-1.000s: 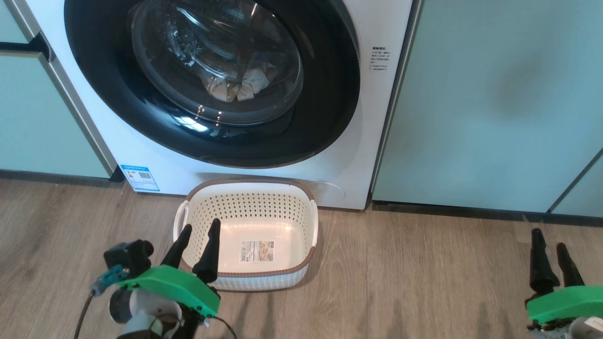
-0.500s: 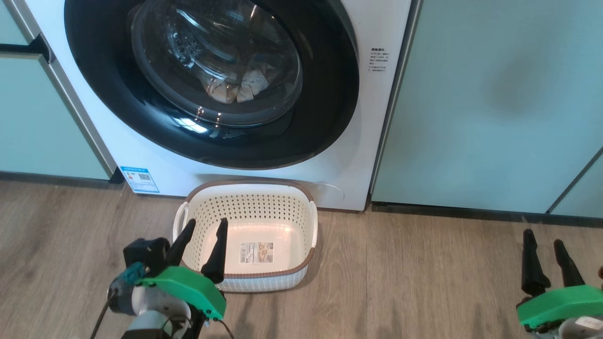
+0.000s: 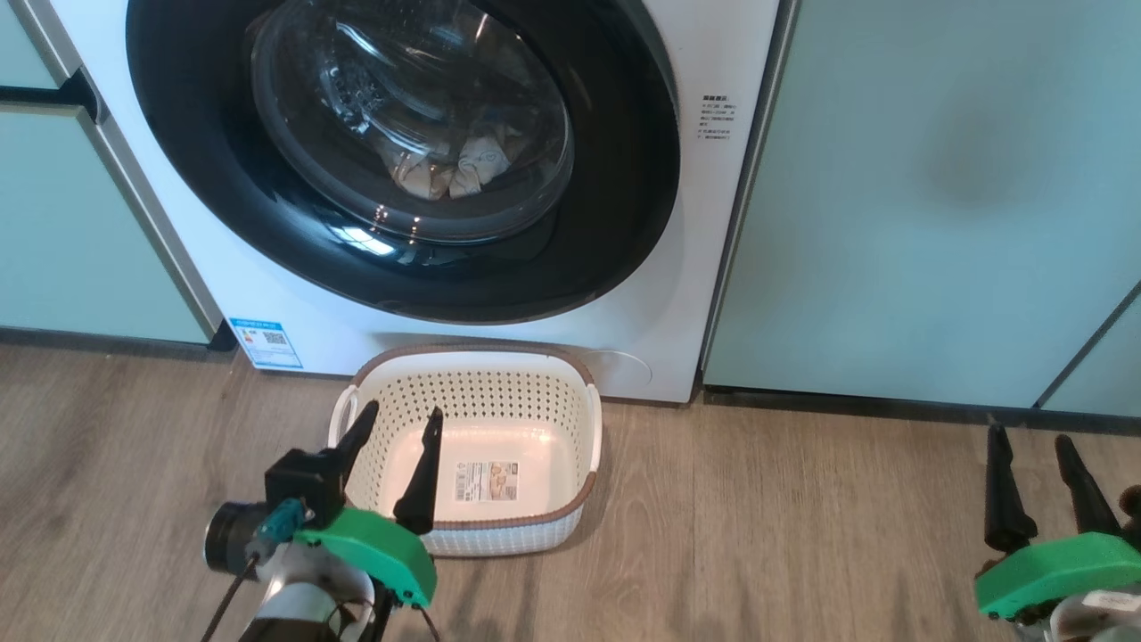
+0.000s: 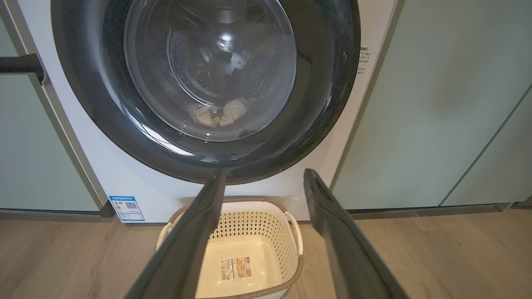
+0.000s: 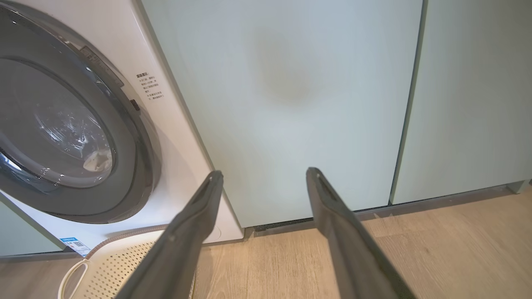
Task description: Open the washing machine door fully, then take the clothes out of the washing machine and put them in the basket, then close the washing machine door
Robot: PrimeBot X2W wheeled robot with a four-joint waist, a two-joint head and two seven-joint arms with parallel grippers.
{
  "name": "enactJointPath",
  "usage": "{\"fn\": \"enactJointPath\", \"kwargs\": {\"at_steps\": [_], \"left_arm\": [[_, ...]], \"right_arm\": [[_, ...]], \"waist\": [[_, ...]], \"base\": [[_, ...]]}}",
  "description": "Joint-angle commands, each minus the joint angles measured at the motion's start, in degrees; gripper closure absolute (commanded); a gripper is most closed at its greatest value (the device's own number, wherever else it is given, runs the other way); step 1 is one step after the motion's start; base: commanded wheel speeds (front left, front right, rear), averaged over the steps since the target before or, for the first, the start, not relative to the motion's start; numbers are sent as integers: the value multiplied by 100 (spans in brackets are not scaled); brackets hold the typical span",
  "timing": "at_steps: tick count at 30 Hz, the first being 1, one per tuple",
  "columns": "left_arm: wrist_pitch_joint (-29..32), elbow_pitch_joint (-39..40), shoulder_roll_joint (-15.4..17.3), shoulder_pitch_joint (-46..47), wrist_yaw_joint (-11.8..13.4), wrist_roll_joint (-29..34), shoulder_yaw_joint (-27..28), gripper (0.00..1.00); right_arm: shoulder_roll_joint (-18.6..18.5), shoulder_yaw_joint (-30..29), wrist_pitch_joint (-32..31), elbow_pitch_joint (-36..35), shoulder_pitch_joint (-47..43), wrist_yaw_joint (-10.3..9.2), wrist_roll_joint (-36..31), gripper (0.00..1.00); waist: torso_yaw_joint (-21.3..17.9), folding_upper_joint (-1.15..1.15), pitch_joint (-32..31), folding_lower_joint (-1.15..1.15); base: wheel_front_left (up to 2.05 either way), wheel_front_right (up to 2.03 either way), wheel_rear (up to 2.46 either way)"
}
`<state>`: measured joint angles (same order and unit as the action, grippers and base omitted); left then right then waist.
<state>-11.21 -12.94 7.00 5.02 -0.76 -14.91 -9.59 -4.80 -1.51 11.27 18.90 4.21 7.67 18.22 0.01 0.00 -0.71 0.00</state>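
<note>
White washing machine [image 3: 294,303], washing machine door [image 3: 615,178] shut, basket [image 3: 472,392] at its foot.
Pale clothes [image 3: 455,169] lie in the drum behind the door's glass. The cream basket stands on the wooden floor [image 3: 758,535]. The left gripper [image 3: 403,410] hovers over the basket's near left rim, fingers spread, holding nothing. The right gripper [image 3: 1028,434], likewise spread and empty, hangs well to the right before a pale green cabinet panel [image 3: 936,196].
</note>
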Motion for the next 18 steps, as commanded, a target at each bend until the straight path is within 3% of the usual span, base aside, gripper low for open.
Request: {"fn": "enactJointPath", "kwargs": {"at_steps": [1, 18], "left_arm": [[-106, 178, 132, 334, 30, 185, 124, 0], [-379, 178, 182, 431, 101, 1258, 40, 0]], "right_arm": [[-114, 135, 104, -166, 349, -16, -204, 0], [-148, 264, 373, -106, 415, -19, -1232, 0]], "waist": [[1, 0, -1, 0], [-25, 0, -21, 0]], "base": [[0, 0, 0], [0, 0, 0]]}}
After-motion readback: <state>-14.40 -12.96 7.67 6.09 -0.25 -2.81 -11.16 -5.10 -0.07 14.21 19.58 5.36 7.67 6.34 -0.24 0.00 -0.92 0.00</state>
